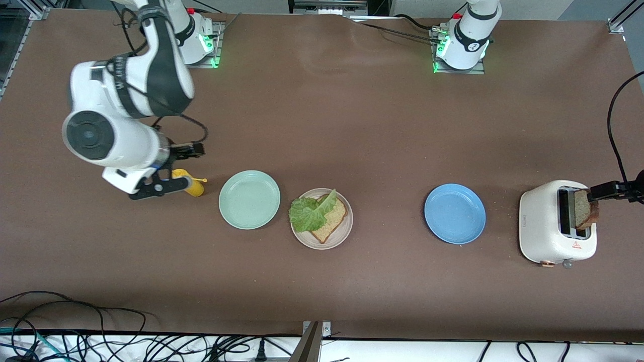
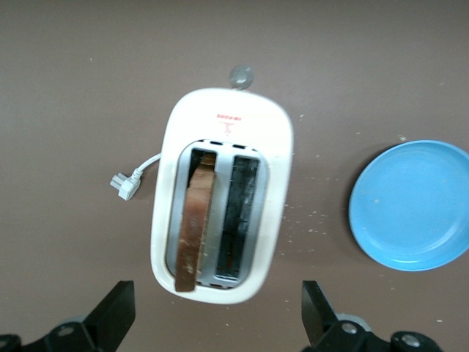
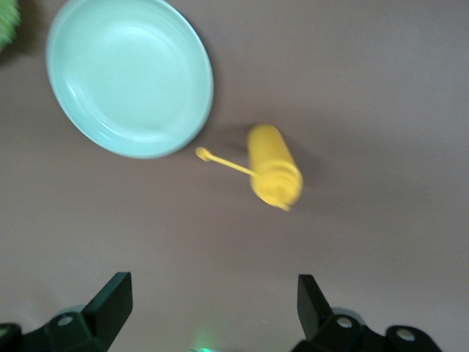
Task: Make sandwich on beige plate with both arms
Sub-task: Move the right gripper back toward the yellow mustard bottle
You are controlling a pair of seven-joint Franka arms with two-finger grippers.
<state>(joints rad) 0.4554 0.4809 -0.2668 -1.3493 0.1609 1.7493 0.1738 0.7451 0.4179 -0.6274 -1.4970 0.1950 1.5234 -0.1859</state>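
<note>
The beige plate (image 1: 342,235) lies mid-table and carries one bread slice (image 1: 332,222) with a ruffled lettuce leaf (image 1: 308,211) on top. A second bread slice (image 1: 586,208) (image 2: 194,227) stands in one slot of the white toaster (image 1: 546,226) (image 2: 223,121) at the left arm's end. My left gripper (image 1: 605,192) (image 2: 218,315) hangs open over the toaster, nothing between its fingers. At the right arm's end my right gripper (image 1: 161,187) (image 3: 212,308) is open and empty above the table, beside a yellow squeeze bottle (image 1: 192,184) (image 3: 272,165).
A mint green plate (image 1: 249,199) (image 3: 128,73) sits between the bottle and the beige plate. A blue plate (image 1: 455,213) (image 2: 414,205) lies between the beige plate and the toaster. The toaster's white plug (image 2: 123,185) rests loose on the table.
</note>
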